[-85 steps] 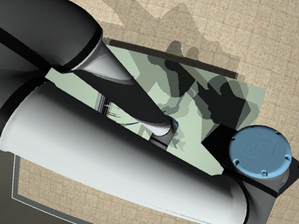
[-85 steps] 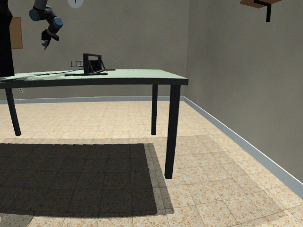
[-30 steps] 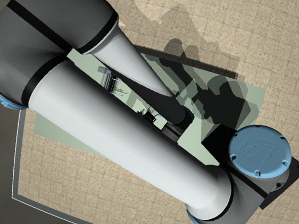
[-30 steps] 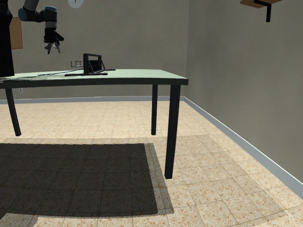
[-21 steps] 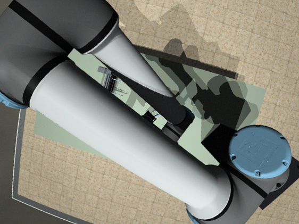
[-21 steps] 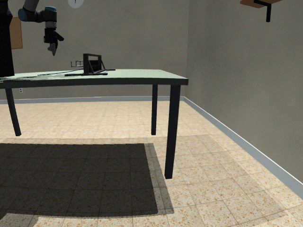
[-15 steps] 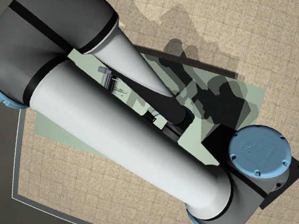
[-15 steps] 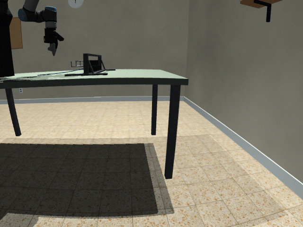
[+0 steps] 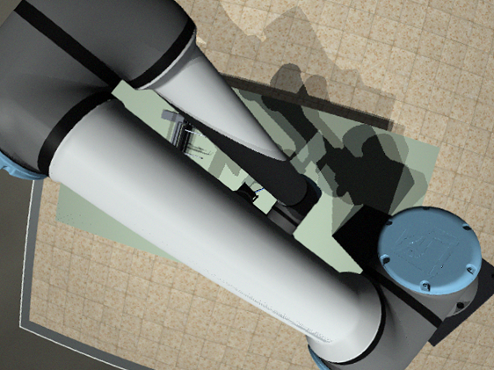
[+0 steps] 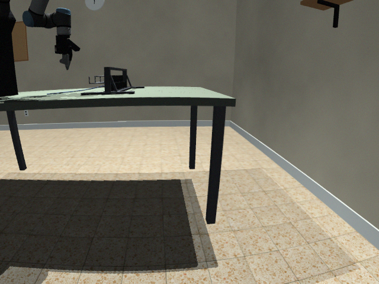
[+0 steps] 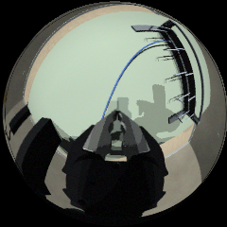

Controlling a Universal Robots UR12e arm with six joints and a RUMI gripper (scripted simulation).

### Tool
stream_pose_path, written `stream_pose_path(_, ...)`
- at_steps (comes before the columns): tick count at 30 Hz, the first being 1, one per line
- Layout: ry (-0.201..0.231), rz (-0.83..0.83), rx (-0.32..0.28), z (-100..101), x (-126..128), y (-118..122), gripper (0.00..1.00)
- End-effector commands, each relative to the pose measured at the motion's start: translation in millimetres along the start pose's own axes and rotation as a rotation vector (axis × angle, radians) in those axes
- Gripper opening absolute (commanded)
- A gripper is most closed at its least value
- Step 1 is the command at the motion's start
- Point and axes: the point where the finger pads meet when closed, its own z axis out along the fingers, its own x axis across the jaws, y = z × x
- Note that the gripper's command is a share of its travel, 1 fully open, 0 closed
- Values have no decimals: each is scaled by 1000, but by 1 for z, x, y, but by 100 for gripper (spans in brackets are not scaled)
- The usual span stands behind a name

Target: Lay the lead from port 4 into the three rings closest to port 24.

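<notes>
The black rack [image 10: 115, 80] [image 9: 182, 134] [image 11: 189, 71] stands upright on the green table [image 10: 153, 100] [image 9: 417, 156]. Its steel rings [image 11: 172, 49] stick out in a row. The blue lead [image 10: 70, 90] [image 11: 124, 71] runs from the rack and lies in a long curve on the table top. None of it rests in the rings. My gripper [image 10: 66, 64] [image 11: 118, 113] hangs high above the table, left of the rack in the exterior view. Its fingers are shut together with nothing between them. In the top view the arm hides the gripper.
The arm's base [image 9: 427, 250] sits at the table's near corner in the top view. A wall stands behind the table and another to the right [image 10: 305, 92]. A shelf bracket [image 10: 335, 12] hangs high on the right wall.
</notes>
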Motion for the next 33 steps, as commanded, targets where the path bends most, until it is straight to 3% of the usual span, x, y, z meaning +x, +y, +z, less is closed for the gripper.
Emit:
stream_pose_path(1, 0, 0, 0, 0, 0, 0, 0)
stream_pose_path(13, 0, 91, 0, 0, -5, 0, 0)
stream_pose_path(19, 0, 322, 1, 0, -17, 2, 0)
stream_pose_path(24, 0, 382, 1, -1, -20, 2, 0)
stream_pose_path(25, 0, 382, 1, -1, -20, 2, 20)
stream_pose_path(33, 0, 382, 1, -1, -20, 2, 20)
